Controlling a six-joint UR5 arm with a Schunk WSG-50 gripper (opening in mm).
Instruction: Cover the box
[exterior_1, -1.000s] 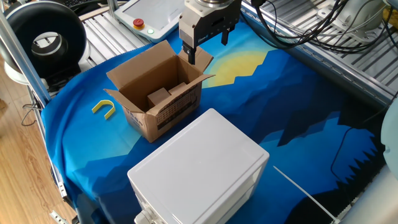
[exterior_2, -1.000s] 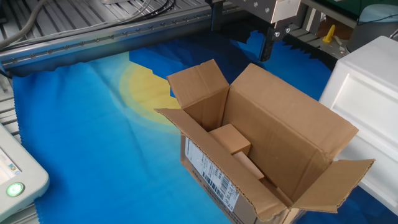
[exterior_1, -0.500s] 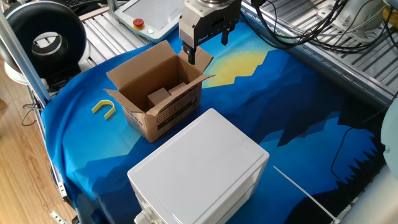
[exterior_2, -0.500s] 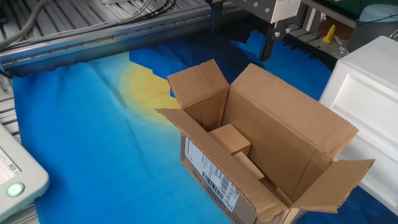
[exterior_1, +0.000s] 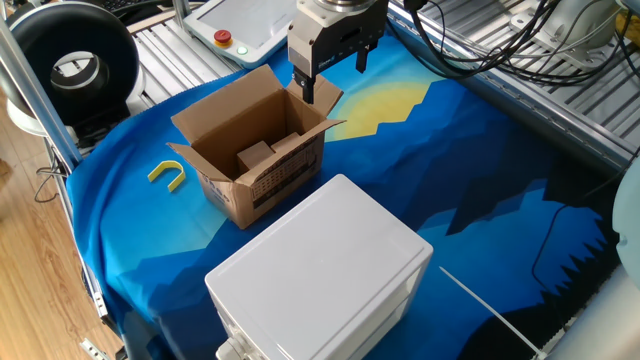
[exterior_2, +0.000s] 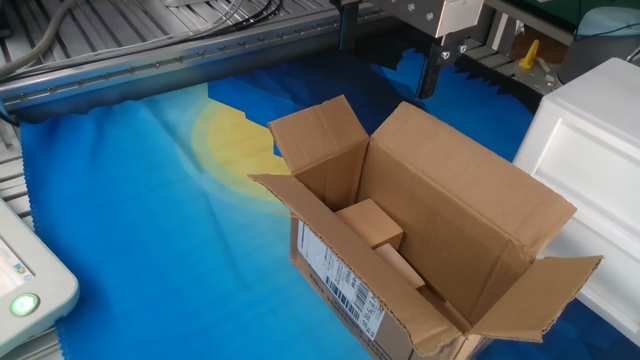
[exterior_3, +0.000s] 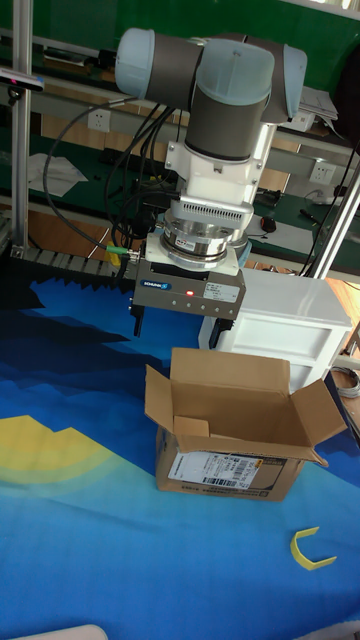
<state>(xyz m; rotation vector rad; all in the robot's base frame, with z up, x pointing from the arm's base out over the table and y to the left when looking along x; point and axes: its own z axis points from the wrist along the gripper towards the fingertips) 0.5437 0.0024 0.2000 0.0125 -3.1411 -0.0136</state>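
Blue-clothed surface (exterior_1: 480, 170) first, running out of frame in the close view. Next the white container (exterior_1: 320, 260), just beside the box (exterior_1: 265, 185) and cropped at the picture's edge up close. The box stands mid-surface, all four flaps up and open. Above its far flap hangs the gripper (exterior_1: 335, 82), fingers spread, released, gripping nothing; whether a fingertip touches that flap, can't tell. Inside the box is a small cardboard block (exterior_2: 368, 222), and what's under it is hard to make out. A yellow U-shaped clip (exterior_1: 167, 174) lies near the box, on the side away from the gripper.
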